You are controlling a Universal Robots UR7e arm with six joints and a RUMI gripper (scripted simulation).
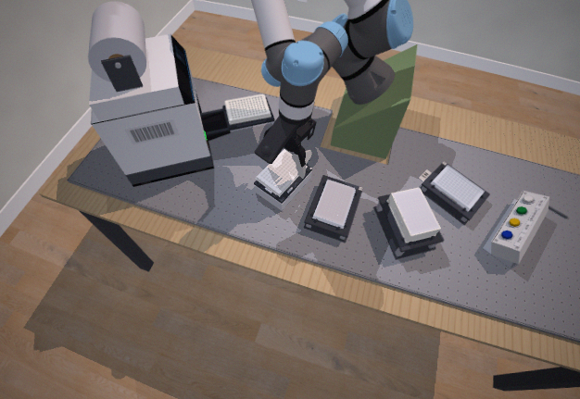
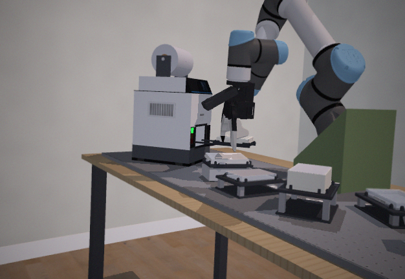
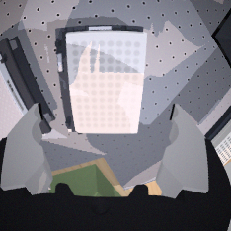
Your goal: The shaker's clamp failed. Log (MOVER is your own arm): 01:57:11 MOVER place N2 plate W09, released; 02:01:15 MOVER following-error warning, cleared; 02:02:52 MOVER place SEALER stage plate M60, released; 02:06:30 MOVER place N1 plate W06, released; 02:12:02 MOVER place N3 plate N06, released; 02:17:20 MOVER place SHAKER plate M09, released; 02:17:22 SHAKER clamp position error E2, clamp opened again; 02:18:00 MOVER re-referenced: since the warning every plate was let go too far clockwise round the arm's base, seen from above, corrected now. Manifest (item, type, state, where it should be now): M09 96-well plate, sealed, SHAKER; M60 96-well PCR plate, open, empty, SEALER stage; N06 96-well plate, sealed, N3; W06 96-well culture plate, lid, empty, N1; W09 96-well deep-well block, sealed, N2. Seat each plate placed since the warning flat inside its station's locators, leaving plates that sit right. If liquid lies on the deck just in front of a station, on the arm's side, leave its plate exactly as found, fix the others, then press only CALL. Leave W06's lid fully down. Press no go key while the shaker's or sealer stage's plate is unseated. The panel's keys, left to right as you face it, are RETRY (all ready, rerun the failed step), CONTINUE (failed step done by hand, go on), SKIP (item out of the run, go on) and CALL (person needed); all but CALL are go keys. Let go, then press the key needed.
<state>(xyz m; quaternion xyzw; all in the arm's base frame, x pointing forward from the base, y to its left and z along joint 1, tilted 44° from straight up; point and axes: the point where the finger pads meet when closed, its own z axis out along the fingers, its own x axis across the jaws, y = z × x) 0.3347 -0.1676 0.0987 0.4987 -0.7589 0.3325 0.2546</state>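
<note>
My gripper [image 1: 298, 155] is open and empty, a little above the shaker [image 1: 281, 187] left of the row of nests. The sealed, shiny plate [image 1: 280, 175] lies on the shaker under the fingers, which do not touch it. In the wrist view the plate [image 3: 106, 81] lies between and beyond my two fingers; the shaker's black frame shows along its left and top edges. From the side, the fingertips [image 2: 228, 142] hang just above the plate [image 2: 227, 158]. An open white PCR plate [image 1: 246, 107] sits on the sealer's stage.
The sealer [image 1: 145, 104] stands to the left. Right of the shaker are a nest with a flat plate [image 1: 334, 203], a deep-well block [image 1: 414, 214] turned askew on its nest, and a third plate [image 1: 457, 188]. The key panel [image 1: 521, 223] is far right. A green box [image 1: 370, 108] stands behind.
</note>
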